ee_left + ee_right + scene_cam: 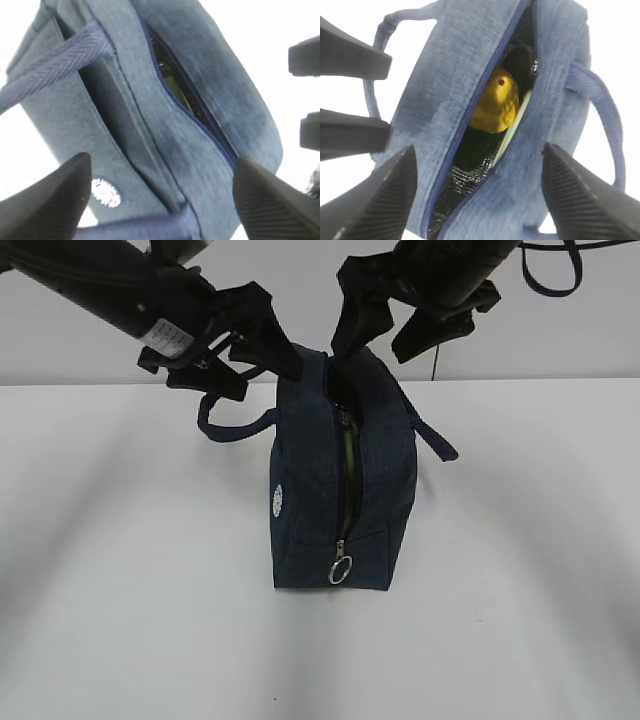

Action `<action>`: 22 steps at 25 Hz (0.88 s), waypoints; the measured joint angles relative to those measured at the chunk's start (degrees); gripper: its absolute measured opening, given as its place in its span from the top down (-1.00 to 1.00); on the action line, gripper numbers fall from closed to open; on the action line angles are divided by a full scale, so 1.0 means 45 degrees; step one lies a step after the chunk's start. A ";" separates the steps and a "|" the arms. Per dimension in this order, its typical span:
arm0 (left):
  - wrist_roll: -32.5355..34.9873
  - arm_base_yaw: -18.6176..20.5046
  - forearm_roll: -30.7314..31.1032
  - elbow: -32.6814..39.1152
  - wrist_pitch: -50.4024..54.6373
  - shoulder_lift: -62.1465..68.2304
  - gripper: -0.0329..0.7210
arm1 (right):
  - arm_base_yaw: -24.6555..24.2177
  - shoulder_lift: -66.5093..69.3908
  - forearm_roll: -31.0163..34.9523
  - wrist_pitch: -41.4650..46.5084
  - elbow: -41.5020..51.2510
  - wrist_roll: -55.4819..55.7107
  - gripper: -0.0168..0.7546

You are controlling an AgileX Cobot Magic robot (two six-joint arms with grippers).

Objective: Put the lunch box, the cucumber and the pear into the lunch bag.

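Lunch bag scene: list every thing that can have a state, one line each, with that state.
lunch bag: upright on the table, zipper open
zipper pull: hanging at the near end
pear: inside the bag
lunch box: inside the bag, only a pale edge visible
left gripper: open, holding nothing
right gripper: open, holding nothing

A plain white table point(120, 570) meets a bare pale grey wall point(60, 340) under soft, even light.
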 joint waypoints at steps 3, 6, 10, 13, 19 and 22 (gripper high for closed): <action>0.0085 0.0000 0.0636 0.0000 0.0242 -0.0564 -0.56 | 0.0000 -0.0577 -0.0027 0.0021 0.0595 -0.0137 -0.53; 0.0156 0.0000 0.0845 0.0239 0.0340 -0.1082 -0.55 | 0.0000 -0.1420 0.0218 -0.0198 0.2088 -0.0767 -0.52; 0.0591 0.0000 0.0915 0.1244 0.0195 -0.1982 -0.55 | 0.0000 -0.3094 0.1152 -0.1511 0.4909 -0.2494 -0.52; 0.0982 0.0000 0.0928 0.2183 0.0029 -0.2688 -0.55 | 0.0000 -0.4366 0.2552 -0.2440 0.6987 -0.4515 -0.52; 0.1793 0.0000 0.0928 0.3625 -0.0372 -0.3999 -0.49 | 0.0000 -0.5667 0.5630 -0.3106 1.0415 -0.9742 -0.52; 0.1978 0.0000 0.0928 0.3868 -0.0471 -0.4499 -0.42 | 0.0000 -0.5724 0.7496 -0.3245 1.1769 -1.2927 -0.52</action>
